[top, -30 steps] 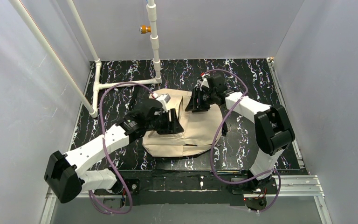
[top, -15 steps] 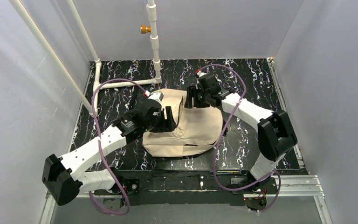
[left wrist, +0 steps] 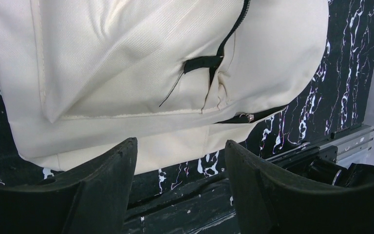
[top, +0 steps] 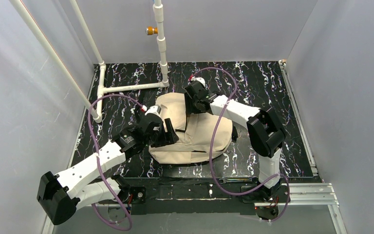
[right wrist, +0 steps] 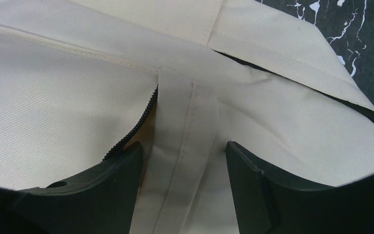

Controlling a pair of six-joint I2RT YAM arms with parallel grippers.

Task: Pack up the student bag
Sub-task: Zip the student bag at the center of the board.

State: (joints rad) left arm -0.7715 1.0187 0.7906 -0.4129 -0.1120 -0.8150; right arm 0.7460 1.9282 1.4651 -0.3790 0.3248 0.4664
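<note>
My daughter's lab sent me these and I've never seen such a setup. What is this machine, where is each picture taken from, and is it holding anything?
These are two robot arms bolted at the near edge of a black marbled table. One picture comes from a fixed camera above and behind them. The other two come from a camera on each wrist, so the dark shapes at the bottom are that arm's own fingers. On the table lies a beige student bag with black zips. A white pipe frame stands at the far left. The left hand hovers open over the bag's left side, holding nothing. The right hand is open too, its fingers either side of a beige fabric strip beside a zip, not pinching it.
</note>
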